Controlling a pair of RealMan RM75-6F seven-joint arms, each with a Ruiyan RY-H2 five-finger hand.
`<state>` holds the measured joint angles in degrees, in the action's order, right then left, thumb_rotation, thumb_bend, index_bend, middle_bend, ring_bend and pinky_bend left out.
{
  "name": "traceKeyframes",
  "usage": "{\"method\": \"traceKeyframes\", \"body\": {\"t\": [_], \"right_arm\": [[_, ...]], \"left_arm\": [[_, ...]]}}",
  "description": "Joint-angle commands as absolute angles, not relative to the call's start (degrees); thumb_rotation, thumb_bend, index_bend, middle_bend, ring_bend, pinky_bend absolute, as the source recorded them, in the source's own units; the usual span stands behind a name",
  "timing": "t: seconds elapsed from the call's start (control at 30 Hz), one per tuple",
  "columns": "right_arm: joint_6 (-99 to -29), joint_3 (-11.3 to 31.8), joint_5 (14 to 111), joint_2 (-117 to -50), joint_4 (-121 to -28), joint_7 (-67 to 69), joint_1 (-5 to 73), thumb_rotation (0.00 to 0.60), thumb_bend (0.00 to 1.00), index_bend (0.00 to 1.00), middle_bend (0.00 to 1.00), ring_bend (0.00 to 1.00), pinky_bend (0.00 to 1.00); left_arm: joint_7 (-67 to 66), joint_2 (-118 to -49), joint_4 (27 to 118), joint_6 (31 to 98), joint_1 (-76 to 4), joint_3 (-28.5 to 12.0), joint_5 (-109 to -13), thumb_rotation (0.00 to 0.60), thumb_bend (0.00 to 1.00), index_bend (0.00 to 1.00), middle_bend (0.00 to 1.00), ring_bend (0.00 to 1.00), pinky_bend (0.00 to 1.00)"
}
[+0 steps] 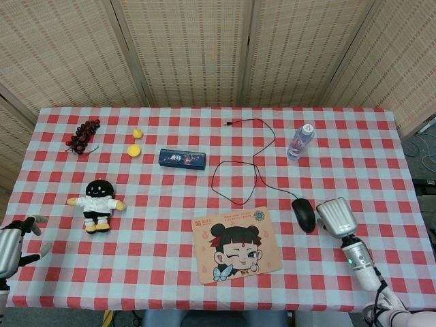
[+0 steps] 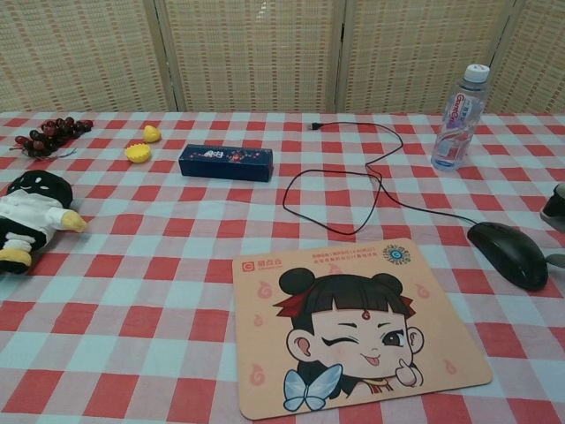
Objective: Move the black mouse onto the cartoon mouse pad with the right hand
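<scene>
Head view: set high, looking steeply down over the whole red-and-white checked tablecloth (image 1: 170,272), far enough back to take in all four edges and the woven reed screen (image 1: 204,48) behind. Chest view: set low at the near edge, angled down across the cloth toward the same screen, much closer, cropping both sides. Shared by both: the orange cartoon-girl mouse pad (image 1: 236,244) (image 2: 357,324), black corded mouse (image 1: 304,214) (image 2: 508,253), clear plastic water bottle (image 1: 300,141) (image 2: 459,117), dark blue oblong box (image 1: 182,159) (image 2: 226,163).

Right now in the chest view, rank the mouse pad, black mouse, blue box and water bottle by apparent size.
1. cartoon mouse pad, clearly largest
2. blue box
3. black mouse and water bottle: too alike to rank; the bottle stands farther away.
</scene>
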<state>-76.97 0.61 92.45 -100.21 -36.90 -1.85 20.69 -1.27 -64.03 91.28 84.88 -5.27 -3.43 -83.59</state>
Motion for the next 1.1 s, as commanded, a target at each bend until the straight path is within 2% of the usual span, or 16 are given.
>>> {"method": "traceKeyframes", "body": {"t": [0.03, 0.53, 0.73, 0.83, 0.9, 0.97, 1.1], "right_arm": [[-77.2, 0.4, 92.7, -100.5, -36.9, -1.5, 20.8, 0.6, 0.0, 0.91, 1.0, 1.0, 1.0], [-78.0, -1.1, 94.5, -101.9, -38.9, -0.3, 22.0, 0.6, 0.0, 0.91, 1.0, 1.0, 1.0], [-76.2, -1.9, 94.4, -98.7, -44.5, -0.2, 22.2, 0.6, 0.0, 0.9, 1.0, 1.0, 1.0], [-72.8, -2.5, 93.7, -93.4, -52.6, -1.4, 22.8, 0.6, 0.0, 0.79, 1.0, 1.0, 1.0], [-70.4, -2.6, 93.1, -89.6, -58.2, -3.2, 23.5, 0.6, 0.0, 0.65, 1.0, 1.0, 1.0], [-67.4, -2.5, 92.1, -85.2, -64.9, -6.1, 24.5, 0.6, 0.0, 0.58, 1.0, 1.0, 1.0], [-60.7, -1.5, 88.6, -77.9, -76.3, -12.6, 26.9, 0.6, 0.0, 0.5, 1.0, 1.0, 1.0]], "left_arm": [[-1.3, -64.0, 91.3, 84.8, -5.3, -3.5, -83.5, 0.6, 0.22, 0.46, 0.54, 0.47, 0.61], [-1.3, -63.6, 91.6, 85.2, -5.1, -3.7, -83.2, 0.6, 0.21, 0.46, 0.54, 0.47, 0.61], [-1.0, -63.3, 91.8, 85.2, -5.0, -3.8, -83.0, 0.6, 0.21, 0.46, 0.54, 0.47, 0.61], [-1.0, -63.3, 91.8, 85.1, -5.0, -3.8, -82.9, 0.6, 0.22, 0.46, 0.54, 0.47, 0.61], [-1.0, -63.3, 91.9, 85.1, -5.0, -3.8, -82.9, 0.6, 0.22, 0.46, 0.54, 0.47, 0.61], [-1.1, -63.3, 91.9, 85.1, -5.0, -3.8, -83.0, 0.6, 0.22, 0.46, 0.54, 0.47, 0.61], [-1.3, -63.3, 91.9, 85.0, -5.0, -3.8, -82.9, 0.6, 0.21, 0.46, 0.54, 0.47, 0.61]]}}
